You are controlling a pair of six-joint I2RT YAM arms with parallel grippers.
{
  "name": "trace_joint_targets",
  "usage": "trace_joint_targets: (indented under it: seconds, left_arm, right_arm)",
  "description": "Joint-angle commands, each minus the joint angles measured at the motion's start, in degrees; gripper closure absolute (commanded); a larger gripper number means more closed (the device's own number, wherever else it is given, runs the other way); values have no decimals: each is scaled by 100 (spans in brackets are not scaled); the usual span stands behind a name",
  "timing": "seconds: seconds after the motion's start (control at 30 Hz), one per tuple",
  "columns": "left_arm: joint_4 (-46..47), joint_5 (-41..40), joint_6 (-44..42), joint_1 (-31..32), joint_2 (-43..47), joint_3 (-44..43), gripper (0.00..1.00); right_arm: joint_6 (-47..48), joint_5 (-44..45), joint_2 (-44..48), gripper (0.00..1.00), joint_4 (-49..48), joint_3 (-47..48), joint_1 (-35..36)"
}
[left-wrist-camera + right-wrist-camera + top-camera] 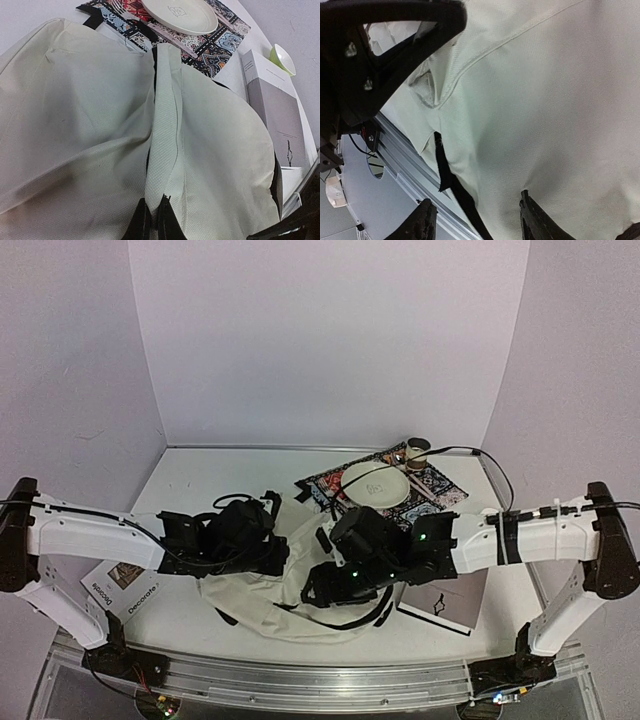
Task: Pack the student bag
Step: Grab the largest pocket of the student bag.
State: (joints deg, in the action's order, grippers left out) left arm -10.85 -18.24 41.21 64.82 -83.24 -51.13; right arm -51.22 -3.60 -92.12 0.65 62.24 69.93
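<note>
We see the student bag (262, 602) lying flat in the middle of the table (200, 480), near its front edge and between the two arms. Its cream fabric is loose and creased. A black strap (445, 170) hangs from its underside toward the aluminium rail (405, 170) at the table edge.

The left gripper (156, 222) is at the left part of the bag. Its two fingertips are pressed together on a raised fold of the cream fabric, so it is pinching the bag. From this pinch the fold runs away as a narrow ridge across the bag.

The right gripper (479, 222) is at the right part of the bag, just above the fabric. Its fingers are spread apart, with the cloth and the strap showing in the gap between them. We cannot tell if the fingers touch the fabric.

Behind the bag lies a patterned placemat (440, 485) with a pale plate (374, 483) on it, and a cup (417, 449) stands at its far edge. To the right of the bag lies a grey and white book (445, 602), and beyond it a small green bowl (283, 59). A booklet (122, 590) lies on the left side, under the left arm.
</note>
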Motion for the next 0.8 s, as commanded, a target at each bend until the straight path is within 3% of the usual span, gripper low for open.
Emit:
trace_joint_targets:
  seconds: [0.0,0.77]
  left_arm:
    - [765,-144,173,-76,-158,-428,100]
    - [1067,192,217,-70,-235,-389,100]
  right_arm:
    - [-118,432,50,43,86,192,251]
    - [-290,784,-686,58,-513,123,325]
